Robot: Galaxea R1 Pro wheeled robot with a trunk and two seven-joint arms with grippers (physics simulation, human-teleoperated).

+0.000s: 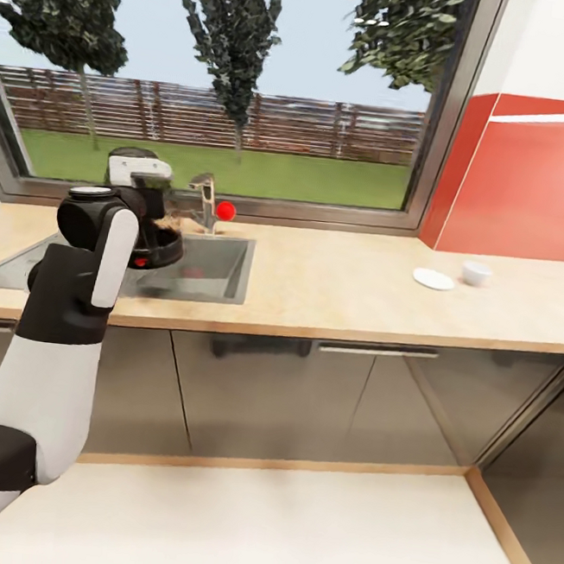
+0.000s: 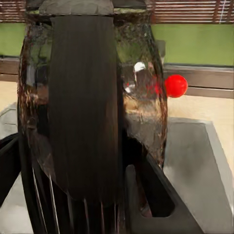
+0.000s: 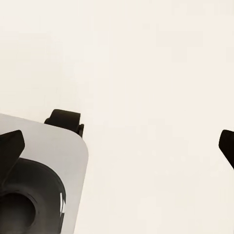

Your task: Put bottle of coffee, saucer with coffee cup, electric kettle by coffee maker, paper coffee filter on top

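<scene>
Kettle (image 2: 92, 122) fills my L wrist cam, L end effector state can't tell | kettle held over sink (image 1: 205, 270) | saucer (image 1: 433, 280) + cup (image 1: 476, 273) on tabletop (image 1: 333, 287), apart | R end effector (image 3: 122, 146) open

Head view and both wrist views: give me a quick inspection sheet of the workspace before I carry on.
Surface: kitchen countertop, light wood grain, with a sink set in it.
Job's things: electric kettle held up over the sink at the left arm's end; saucer and coffee cup side by side on the counter, cup not on saucer.
Clutter: nothing seen.
Grippers: left hidden behind the kettle; right gripper open, fingertips wide apart over pale floor.
Cables: nothing seen.
Surroundings: faucet, window onto lawn and fence, red wall panel.
</scene>
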